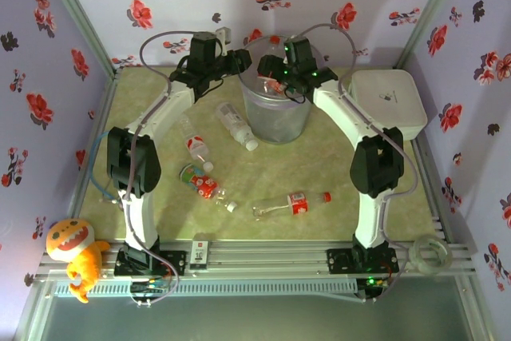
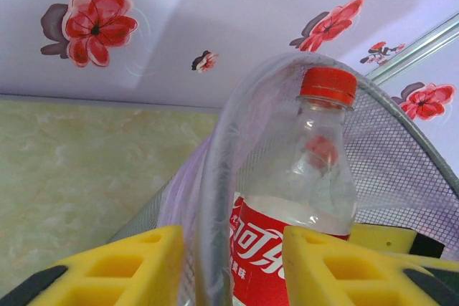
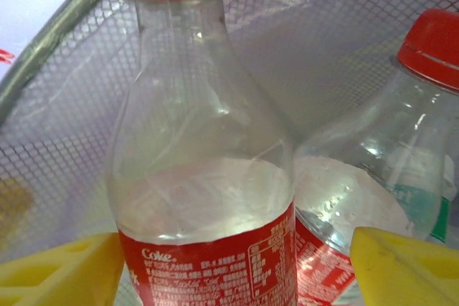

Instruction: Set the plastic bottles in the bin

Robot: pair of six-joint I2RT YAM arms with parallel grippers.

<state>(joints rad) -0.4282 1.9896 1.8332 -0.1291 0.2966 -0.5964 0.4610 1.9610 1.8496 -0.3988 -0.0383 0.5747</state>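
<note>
Two end effectors [image 2: 233, 238] [image 3: 237, 238] at one bin [image 1: 275, 121]; two red-capped bottles [image 3: 204, 177] [image 3: 391, 170] inside.

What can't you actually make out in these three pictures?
1. Top view: the arms cover the mouth of the bin, hiding how many bottles lie inside.
2. Left wrist view: the bottom edge cuts off the red-labelled bottle; whether the left gripper grips it is unclear.
3. Right wrist view: likewise for the right gripper and the Coke bottle.
4. Top view: print on the table bottles is too small.
</note>
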